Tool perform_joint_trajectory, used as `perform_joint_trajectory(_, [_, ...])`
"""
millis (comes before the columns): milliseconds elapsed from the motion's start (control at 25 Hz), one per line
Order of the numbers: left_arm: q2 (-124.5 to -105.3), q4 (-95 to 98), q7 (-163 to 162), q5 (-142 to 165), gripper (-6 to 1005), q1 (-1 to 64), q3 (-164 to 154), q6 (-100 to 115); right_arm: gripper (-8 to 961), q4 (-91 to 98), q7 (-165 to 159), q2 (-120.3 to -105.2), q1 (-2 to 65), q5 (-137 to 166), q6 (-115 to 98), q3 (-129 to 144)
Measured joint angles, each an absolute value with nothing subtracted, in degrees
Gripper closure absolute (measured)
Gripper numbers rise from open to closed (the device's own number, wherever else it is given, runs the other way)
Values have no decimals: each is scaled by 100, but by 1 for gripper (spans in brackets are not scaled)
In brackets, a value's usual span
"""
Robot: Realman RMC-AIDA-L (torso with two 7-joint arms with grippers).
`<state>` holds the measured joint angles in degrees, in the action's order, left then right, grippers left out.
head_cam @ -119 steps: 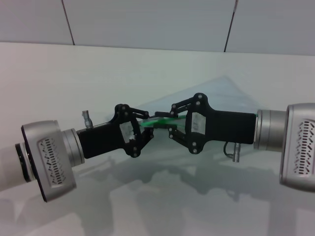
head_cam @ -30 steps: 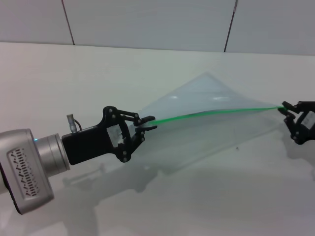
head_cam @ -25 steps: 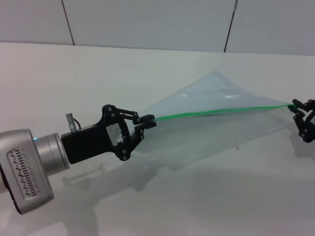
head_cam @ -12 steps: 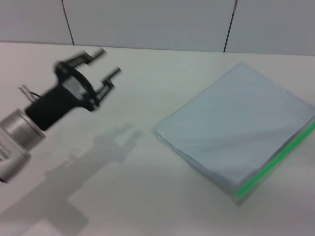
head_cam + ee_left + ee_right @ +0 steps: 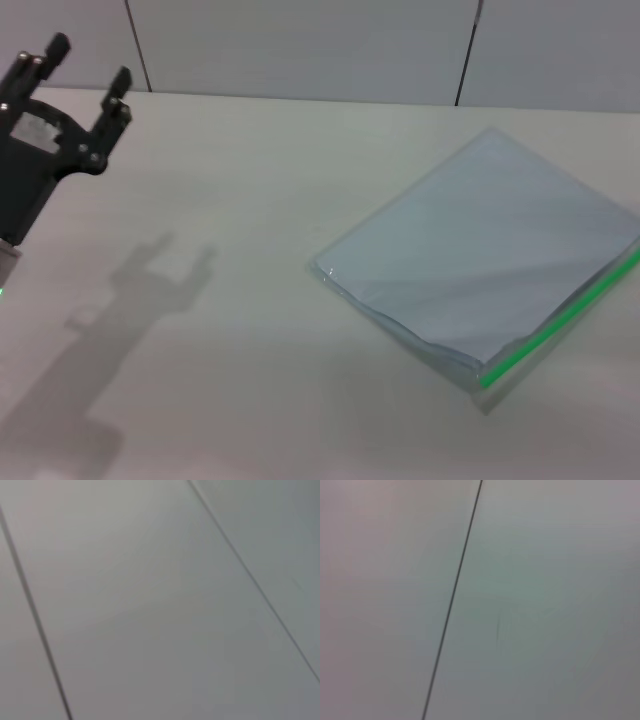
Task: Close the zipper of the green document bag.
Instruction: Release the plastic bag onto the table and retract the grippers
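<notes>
The green document bag point(image 5: 480, 270) lies flat on the white table at the right of the head view, pale blue and translucent with papers inside. Its bright green zipper point(image 5: 560, 320) runs along the near right edge; I cannot make out the slider. My left gripper point(image 5: 88, 72) is raised at the far upper left, open and empty, far from the bag. My right gripper is out of view. Both wrist views show only plain wall panels with dark seams.
The white table point(image 5: 220, 380) spreads to the left of and in front of the bag. A panelled wall point(image 5: 300, 45) stands behind the table's far edge. My left arm's shadow point(image 5: 130, 300) falls on the table at the left.
The bag was held stretched between both grippers earlier; it now lies flat. My left gripper has let go and risen up and to the left. The right gripper has left the view.
</notes>
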<state>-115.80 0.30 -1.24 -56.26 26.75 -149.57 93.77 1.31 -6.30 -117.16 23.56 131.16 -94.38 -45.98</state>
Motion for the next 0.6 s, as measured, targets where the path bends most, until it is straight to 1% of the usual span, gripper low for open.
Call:
perform_joint_trajectory(120, [-11603, 27, -381, -5849, 364, 2633, -14951, 9537, 231, -56, -633, -11717, 2306, 13130, -9553, -4570])
perform_joint_trajectory(280, [-11609, 33, -497, -6030, 365, 2577, -14939, 9621, 63, -139, -666, -11716, 2272, 13132, -9776, -4520])
perform_joint_trajectory(600, [-11619, 59, -514, -6075, 368, 2581, -14933, 9657, 71, -207, -716, -11711, 2275, 13136, -9902, -4454])
